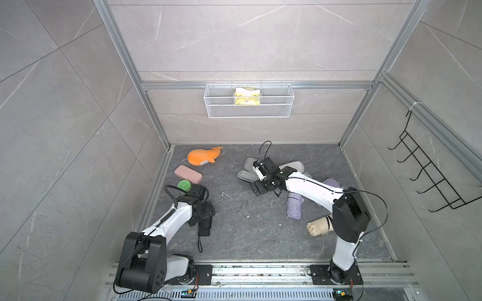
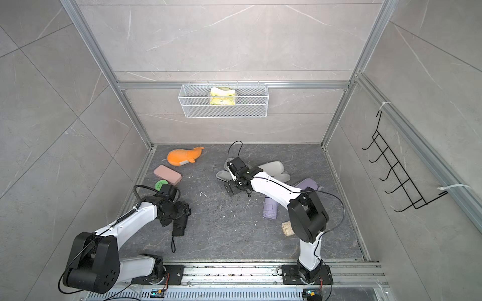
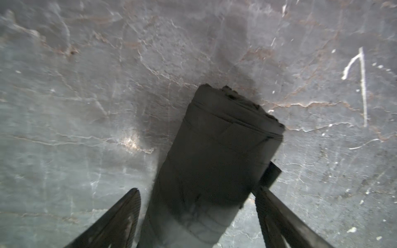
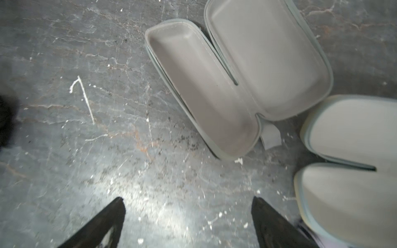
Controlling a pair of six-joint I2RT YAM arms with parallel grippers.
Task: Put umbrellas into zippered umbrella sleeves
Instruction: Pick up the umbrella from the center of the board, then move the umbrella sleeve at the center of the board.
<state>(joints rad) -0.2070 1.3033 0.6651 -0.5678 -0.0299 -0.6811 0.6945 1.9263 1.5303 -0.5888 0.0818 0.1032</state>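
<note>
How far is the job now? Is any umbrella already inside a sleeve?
Done: nothing is packed yet; the grey-lined sleeve and the cream sleeve lie open and empty. In hand: the open left pincer straddles the black umbrella on the floor; the right pincer hangs open near the sleeves. Left: all three umbrellas, including the lavender umbrella and the beige umbrella lying on the floor.

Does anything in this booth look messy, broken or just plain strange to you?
A white scratch and pale crumbs mark the dark floor. The umbrella sleeves lie splayed open, crowded together towards the back. An orange plush whale looks out of place among umbrella gear. Nothing appears broken.
</note>
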